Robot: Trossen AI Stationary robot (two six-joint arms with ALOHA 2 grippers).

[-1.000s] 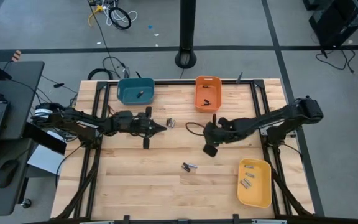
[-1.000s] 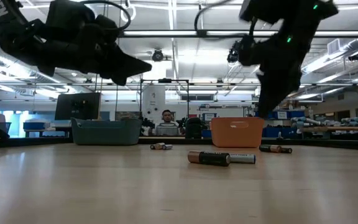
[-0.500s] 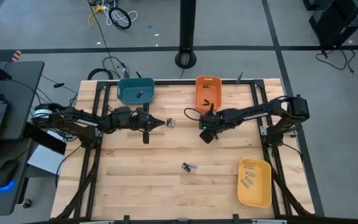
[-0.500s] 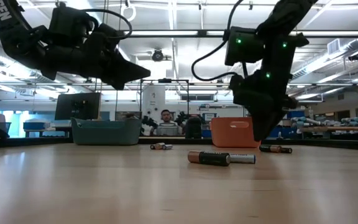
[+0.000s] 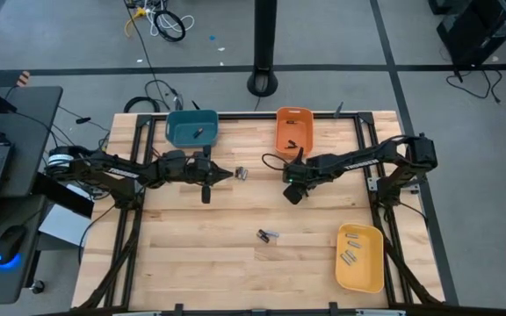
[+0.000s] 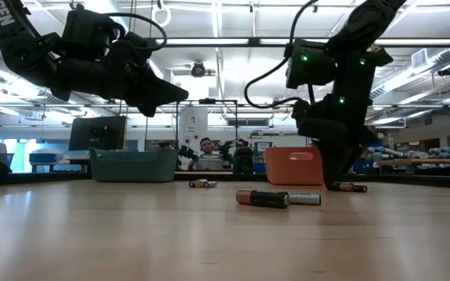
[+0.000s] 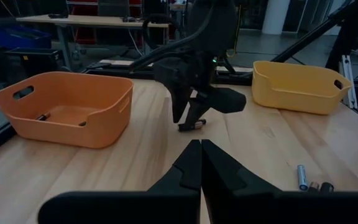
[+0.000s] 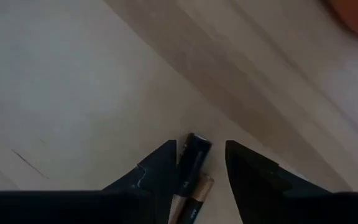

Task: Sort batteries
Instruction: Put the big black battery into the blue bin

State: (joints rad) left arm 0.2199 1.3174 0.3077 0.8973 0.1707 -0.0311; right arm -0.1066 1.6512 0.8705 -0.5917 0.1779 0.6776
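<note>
Two dark jointed arms reach toward the table's middle in the high view. Right of centre, the right gripper (image 8: 201, 163) points steeply down, its fingers spread astride a small black-and-copper battery (image 8: 191, 163) lying on the pale wood grain just below the smooth orange plastic bin (image 5: 293, 129). Left of centre, the left gripper (image 5: 230, 175) hangs level above the boards, fingers pressed together, beside two batteries (image 5: 242, 174). Three more cylinders (image 5: 267, 235) lie lower centre.

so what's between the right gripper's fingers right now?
A dark battery with a copper end, lying on the wooden table between the right gripper's open fingers. The right wrist view shows it; no grip yet.
</note>
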